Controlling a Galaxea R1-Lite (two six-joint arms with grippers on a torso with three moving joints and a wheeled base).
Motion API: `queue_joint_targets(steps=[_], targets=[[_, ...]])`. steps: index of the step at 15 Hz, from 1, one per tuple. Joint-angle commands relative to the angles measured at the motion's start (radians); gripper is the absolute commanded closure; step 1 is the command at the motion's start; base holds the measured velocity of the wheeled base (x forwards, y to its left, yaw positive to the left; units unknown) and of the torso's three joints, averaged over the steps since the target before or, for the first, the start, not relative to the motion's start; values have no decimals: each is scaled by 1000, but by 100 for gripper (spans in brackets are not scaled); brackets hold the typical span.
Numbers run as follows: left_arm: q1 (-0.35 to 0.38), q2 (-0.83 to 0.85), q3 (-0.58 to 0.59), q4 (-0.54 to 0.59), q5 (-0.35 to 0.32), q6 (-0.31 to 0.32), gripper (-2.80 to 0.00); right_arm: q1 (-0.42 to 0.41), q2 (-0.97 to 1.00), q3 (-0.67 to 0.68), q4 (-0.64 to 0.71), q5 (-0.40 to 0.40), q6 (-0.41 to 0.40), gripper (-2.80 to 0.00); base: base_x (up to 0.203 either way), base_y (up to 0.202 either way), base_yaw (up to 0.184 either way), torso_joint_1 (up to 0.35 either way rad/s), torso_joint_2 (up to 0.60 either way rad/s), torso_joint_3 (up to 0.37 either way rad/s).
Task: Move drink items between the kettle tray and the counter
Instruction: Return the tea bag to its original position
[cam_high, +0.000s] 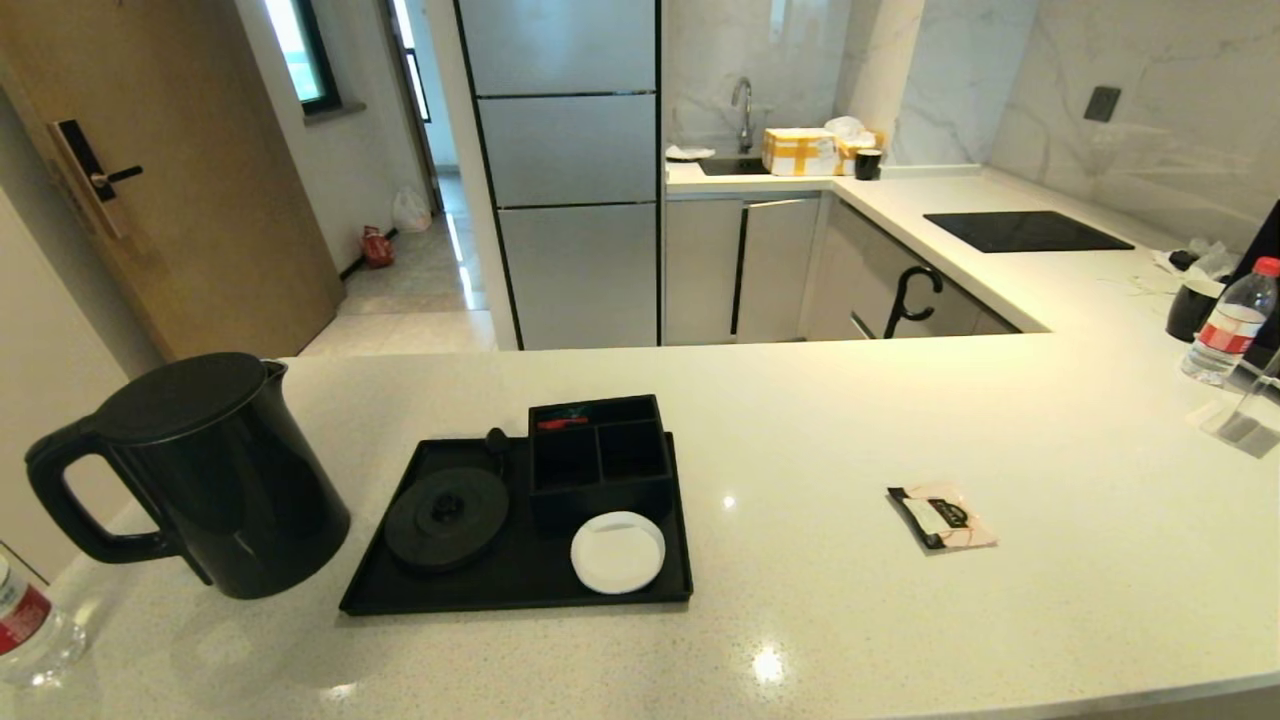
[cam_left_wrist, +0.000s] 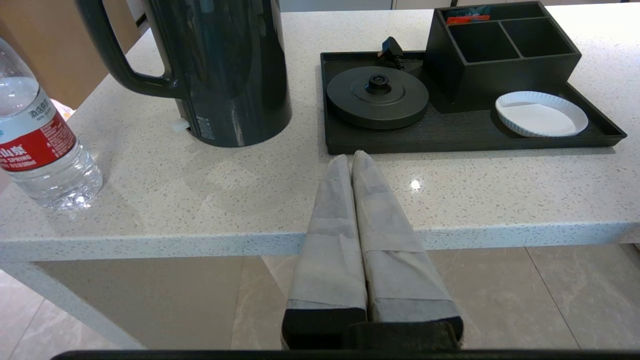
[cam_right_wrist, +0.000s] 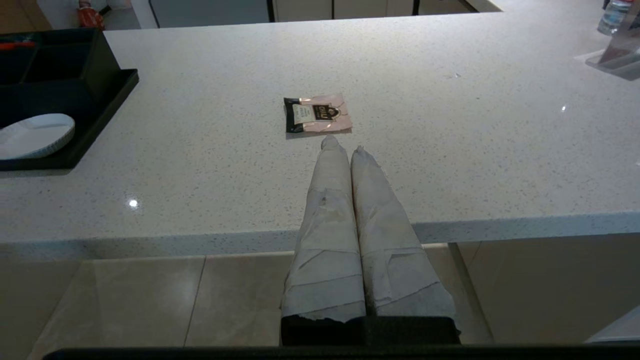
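Fingers of both grippers are pressed together and hold nothing; neither arm shows in the head view, so both sit low at the near edge of the counter (cam_high: 820, 420). In the right wrist view the right gripper (cam_right_wrist: 342, 145) points across the edge of the worktop straight at the tea sachet (cam_right_wrist: 317, 113), which lies flat on the stone just beyond the fingertips, apart from them. The sachet's black-labelled end faces the tray side and its pink end the other way, so its long axis runs crosswise to the line of the closed fingers. In the head view the sachet (cam_high: 942, 517) sits well to the right of the kettle tray (cam_high: 400, 590), which makes the right arm the nearer one for it, as I judge.

The left gripper (cam_left_wrist: 352, 159) points at the near rim of the tray, just short of it, with the bare round kettle base (cam_left_wrist: 377, 97) directly ahead. The kettle (cam_high: 215, 475) stands upright on the counter just left of the tray, its loop handle turned away from the tray, so it lies ahead and to the left of that gripper. A red-labelled water bottle (cam_left_wrist: 37, 145) stands farther left, near the counter's front edge.

Beyond the base, the divided box (cam_high: 598, 462) occupies the tray's far right part, the white coaster (cam_high: 617, 551) in front of it. Farthest off, a second water bottle (cam_high: 1230, 325) stands at the right end of the counter.
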Motion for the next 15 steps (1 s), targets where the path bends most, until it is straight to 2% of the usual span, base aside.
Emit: queue_joint_targets(steps=[1,15], targets=[[0,-2,0,-1,0,0,0,0,3,0,-1,0,2,0,0,0,0,0,0,0],[0,-2,1,-1,0,0,0,0,3,0,-1,0,2,0,0,0,0,0,0,0]])
